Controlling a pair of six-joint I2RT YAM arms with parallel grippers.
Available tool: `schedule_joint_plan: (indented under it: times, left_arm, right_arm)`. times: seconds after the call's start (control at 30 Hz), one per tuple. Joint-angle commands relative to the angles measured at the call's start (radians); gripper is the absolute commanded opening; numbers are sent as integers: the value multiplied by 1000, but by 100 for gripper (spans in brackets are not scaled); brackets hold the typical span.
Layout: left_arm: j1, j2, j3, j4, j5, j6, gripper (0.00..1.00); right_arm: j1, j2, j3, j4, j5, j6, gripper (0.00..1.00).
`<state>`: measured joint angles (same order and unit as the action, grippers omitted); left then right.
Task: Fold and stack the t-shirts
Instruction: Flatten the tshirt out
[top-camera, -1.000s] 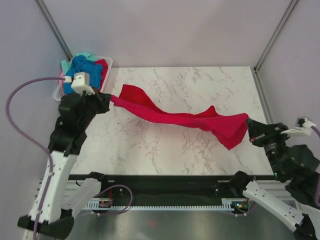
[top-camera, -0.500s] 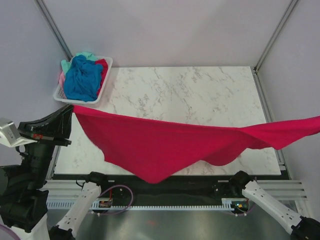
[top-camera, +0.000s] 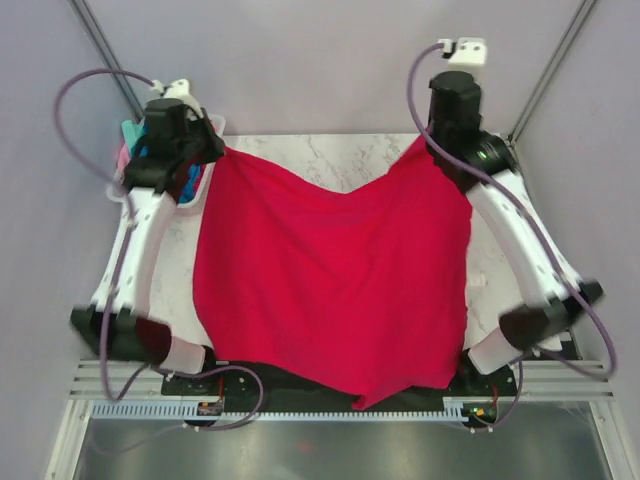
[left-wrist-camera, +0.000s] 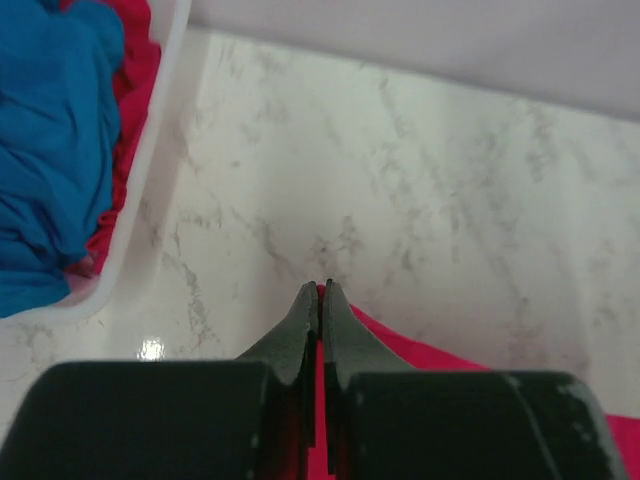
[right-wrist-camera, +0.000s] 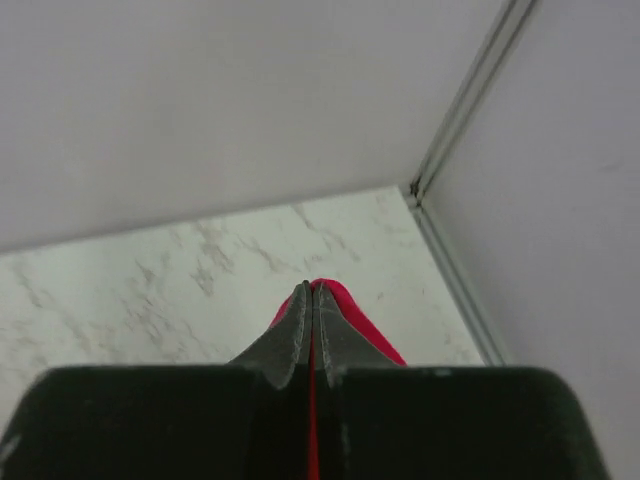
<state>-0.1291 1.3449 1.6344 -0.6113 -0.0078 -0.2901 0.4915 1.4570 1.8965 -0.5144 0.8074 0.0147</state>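
A crimson t-shirt (top-camera: 330, 280) is stretched wide between both arms, from the far part of the marble table (top-camera: 330, 160) to past its near edge. My left gripper (top-camera: 213, 150) is shut on its far left corner, and red cloth (left-wrist-camera: 410, 343) shows between and beside the closed tips (left-wrist-camera: 322, 290). My right gripper (top-camera: 428, 148) is shut on the far right corner, with red cloth (right-wrist-camera: 356, 316) peeking past the closed tips (right-wrist-camera: 313, 290). The top edge sags between the two grips. More t-shirts, a blue one (left-wrist-camera: 50, 150) and a red one (left-wrist-camera: 135, 80), lie in the basket.
The white slatted basket (left-wrist-camera: 160, 130) stands at the table's far left corner, just left of my left gripper and largely hidden by that arm in the top view. Grey walls and a metal corner post (right-wrist-camera: 470, 100) close in the far side.
Both arms have swung from the near outer sides to the far end of the table. They carried the crimson shirt with them, and it has opened from a stretched band into a wide sheet.
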Motion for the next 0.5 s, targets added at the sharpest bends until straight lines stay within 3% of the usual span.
schedule_joint_plan:
  times: [0.0, 0.03, 0.07, 0.1, 0.13, 0.17, 0.2, 0.3, 0.33, 0.47]
  left_arm:
    - [94, 297, -10, -34, 130, -12, 3]
    - [103, 368, 54, -68, 153, -21, 9]
    - [117, 490, 91, -93, 204, -24, 47]
    - [118, 531, 151, -111, 222, -24, 62]
    - [118, 557, 166, -119, 242, -17, 70]
    - [117, 571, 173, -119, 252, -17, 98]
    - [115, 571, 171, -116, 232, -18, 100]
    - [111, 525, 138, -107, 197, 0, 100]
    - [108, 507, 122, -101, 189, 5, 100]
    - [92, 407, -13, -26, 161, 12, 100]
  right_arm:
    - [-201, 268, 34, 11, -194, 85, 0]
    - [-212, 454, 94, -10, -233, 87, 10]
    - [-226, 556, 291, -112, -256, 87, 28]
    - [-229, 653, 412, -174, -275, 82, 63]
    - [-231, 815, 634, -227, -269, 79, 79]
    - [-231, 869, 706, -287, -270, 80, 88]
    - [-231, 903, 736, -286, -280, 79, 98]
    - [-232, 764, 517, -150, -304, 94, 98]
    - [-234, 717, 340, -71, -316, 100, 98]
    - [-252, 545, 29, -16, -388, 183, 98]
